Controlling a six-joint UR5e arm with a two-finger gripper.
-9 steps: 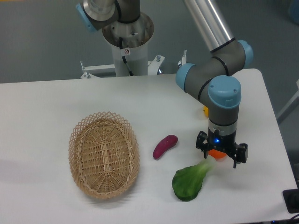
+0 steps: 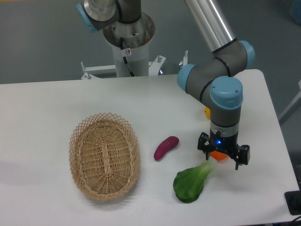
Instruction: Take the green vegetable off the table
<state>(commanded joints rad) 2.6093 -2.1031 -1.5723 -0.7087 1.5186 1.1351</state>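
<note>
No visible change from half a second earlier: same arm pose, same layout on the table point(image 2: 56, 101).

Green vegetable point(image 2: 190, 182) lying flat near the front edge, toward the right corner, dark leaf end nearest that edge, pale stem angled up and right. Stem tip just under the gripper point(image 2: 224, 158), touching it or merely overlapping, hard to tell. Gripper pointing down at a slight tilt, fingers spread wide, one dark fingertip on each side, pinching nothing. Orange object point(image 2: 217, 154) partly hidden between the fingers, shape unclear. Small yellow thing point(image 2: 207, 112) mostly hidden behind the wrist.

Purple piece point(image 2: 166, 147) near the table's middle, apart from the vegetable. Wicker basket point(image 2: 104, 155) toward the front-left. Table's right front corner and left side cut off by the frame.
</note>
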